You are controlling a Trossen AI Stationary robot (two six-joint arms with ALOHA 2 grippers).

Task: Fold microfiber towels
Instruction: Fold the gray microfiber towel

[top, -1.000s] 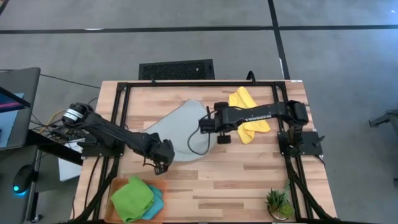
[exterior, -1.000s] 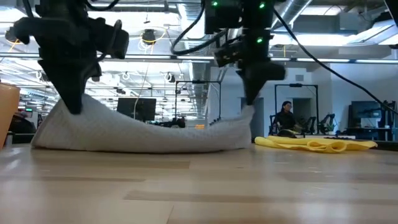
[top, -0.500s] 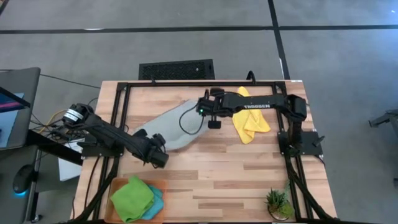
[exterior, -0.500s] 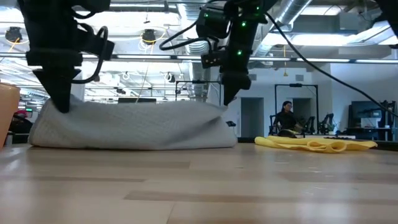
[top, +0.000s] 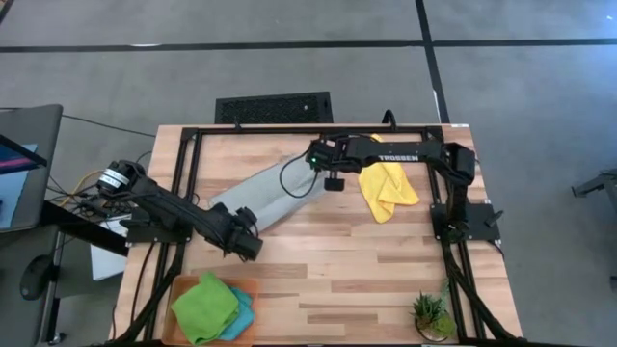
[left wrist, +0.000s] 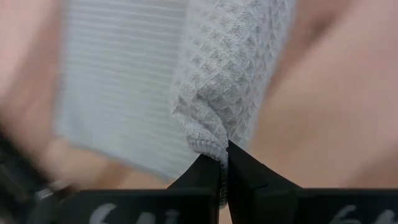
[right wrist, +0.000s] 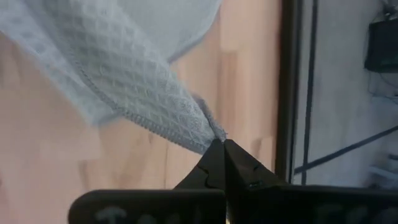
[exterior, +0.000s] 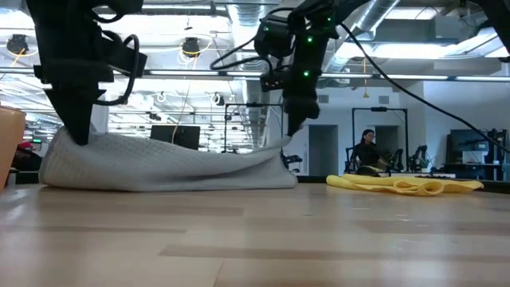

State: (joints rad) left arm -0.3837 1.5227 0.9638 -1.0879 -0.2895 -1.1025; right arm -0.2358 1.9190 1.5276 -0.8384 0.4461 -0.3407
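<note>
The light grey towel (top: 275,185) lies doubled over as a narrow slanting band at the table's middle, and also shows in the low view (exterior: 167,166). My left gripper (top: 234,225) is shut on its left end. My right gripper (top: 324,166) is shut on its far right end. The yellow towel (top: 388,185) lies crumpled on the table to the right, under the right arm. The green towel (top: 205,306) lies on top of the teal towel (top: 241,316) in the orange tray (top: 253,285) at the near left. My left gripper pinches a corner of the grey towel (left wrist: 210,144) between its two fingertips (left wrist: 205,171), coming from above. The corner (exterior: 82,142) is held a little above the table, and the cloth slopes down from it onto the wood. My right gripper pinches the towel's hemmed corner (right wrist: 207,134) between its two fingertips (right wrist: 214,163), coming from above. The corner (exterior: 283,145) is raised slightly. The cloth runs slack from it down to the fold on the table.
A small potted plant (top: 430,313) stands at the near right corner. A black frame (top: 318,128) runs along the table's far edge and down both sides. Bare wood (top: 347,280) lies between the tray and the plant.
Both grippers have gone toward the far edge, each keeping its corner; the right one went much farther. The grey towel has been drawn into a narrower band. The held corners have stayed at about the same height.
</note>
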